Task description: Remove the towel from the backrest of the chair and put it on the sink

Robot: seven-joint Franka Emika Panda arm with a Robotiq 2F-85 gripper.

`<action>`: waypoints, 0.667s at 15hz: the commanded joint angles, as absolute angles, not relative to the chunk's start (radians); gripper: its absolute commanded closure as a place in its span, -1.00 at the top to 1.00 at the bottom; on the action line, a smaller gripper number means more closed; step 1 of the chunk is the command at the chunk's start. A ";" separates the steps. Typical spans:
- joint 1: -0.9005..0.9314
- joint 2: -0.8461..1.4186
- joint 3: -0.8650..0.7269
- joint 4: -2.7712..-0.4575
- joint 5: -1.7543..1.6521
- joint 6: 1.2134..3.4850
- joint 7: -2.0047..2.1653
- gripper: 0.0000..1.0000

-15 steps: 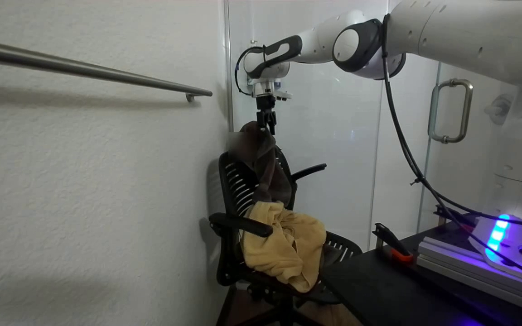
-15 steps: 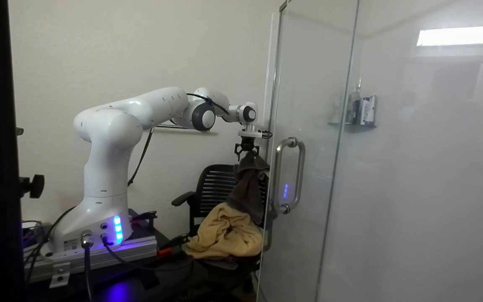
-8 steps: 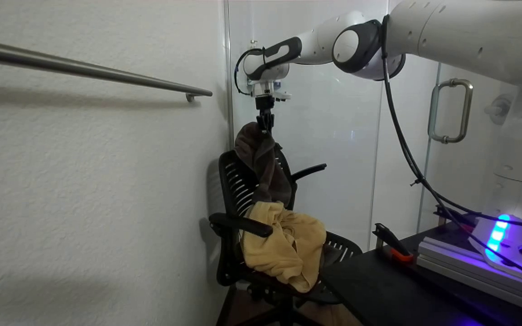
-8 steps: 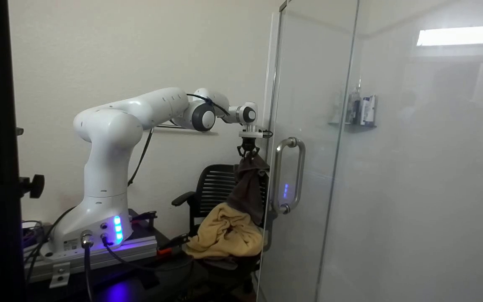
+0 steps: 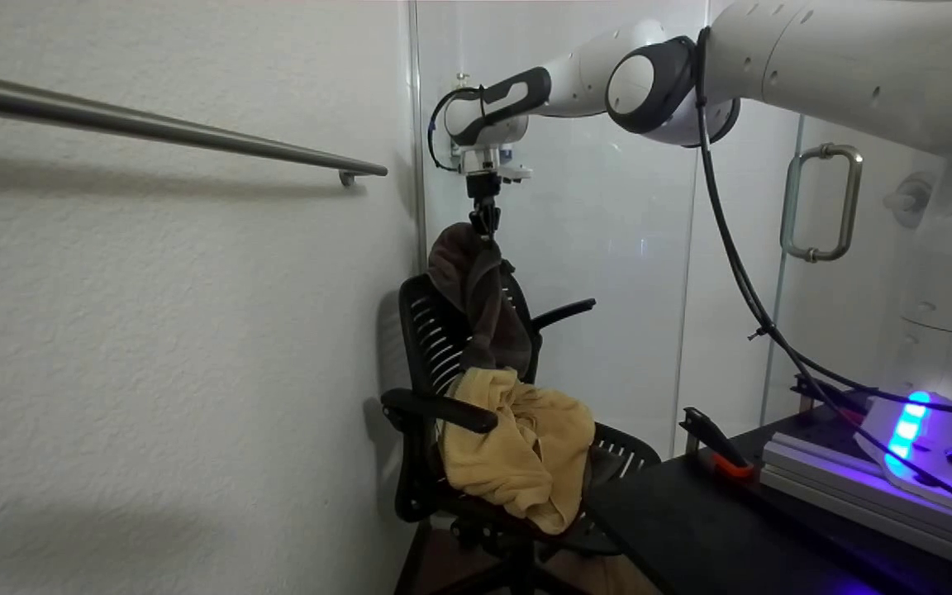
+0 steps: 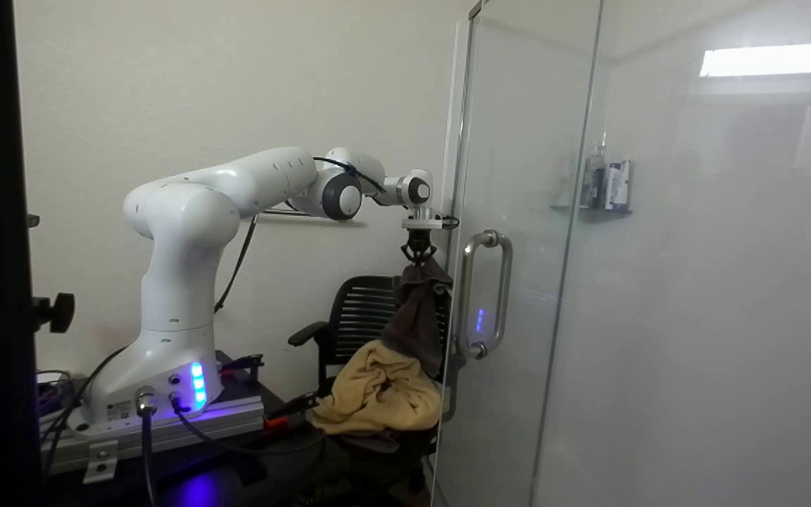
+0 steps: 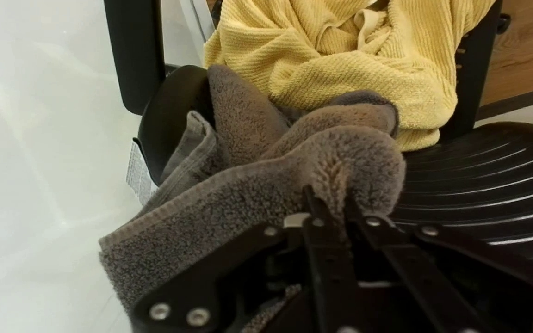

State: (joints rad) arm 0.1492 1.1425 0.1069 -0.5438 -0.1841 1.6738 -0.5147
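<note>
A grey-brown towel (image 5: 492, 306) drapes over the backrest of the black chair (image 5: 435, 330), its upper part bunched above the top edge. My gripper (image 7: 329, 198) points down at this towel and is shut on it; in the wrist view a pinched fold rises between the two fingers (image 7: 320, 210). In both exterior views the gripper (image 6: 418, 260) stands right at the towel's top, and the rest of the cloth (image 6: 416, 317) hangs down along the backrest. The sink is out of view.
A yellow towel (image 5: 517, 446) lies crumpled on the chair seat, below the grey-brown one. Armrests (image 5: 439, 409) flank it. A glass door with a metal handle (image 6: 486, 296) stands close beside the gripper. A metal bar (image 5: 162, 124) runs along the wall. The robot's black table (image 5: 691, 512) adjoins the chair.
The gripper's fingers have come together from open and now pinch the top of the grey-brown towel. The arm has hardly moved. The chair and yellow towel stay in place.
</note>
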 commanded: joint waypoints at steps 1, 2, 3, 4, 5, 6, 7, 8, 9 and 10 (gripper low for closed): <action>0.161 1.086 0.099 -0.531 -0.192 1.640 -0.482 -0.96; 0.168 1.071 0.096 -0.528 -0.195 1.633 -0.462 -0.96; 0.175 1.054 0.095 -0.526 -0.197 1.620 -0.447 -0.96; 0.185 1.035 0.093 -0.532 -0.199 1.591 -0.420 -0.96; 0.194 1.015 0.092 -0.537 -0.200 1.555 -0.393 -0.96; 0.209 0.994 0.091 -0.545 -0.204 1.512 -0.366 -0.96; 0.222 0.977 0.088 -0.549 -0.211 1.473 -0.339 -0.96; 0.240 0.954 0.087 -0.551 -0.219 1.429 -0.311 -0.96; 0.257 0.934 0.085 -0.552 -0.231 1.392 -0.288 -0.96; 0.280 0.912 0.077 -0.548 -0.253 1.361 -0.249 -0.96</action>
State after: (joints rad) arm 0.2305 0.9903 0.1058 -0.5154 -0.2138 1.4490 -0.3227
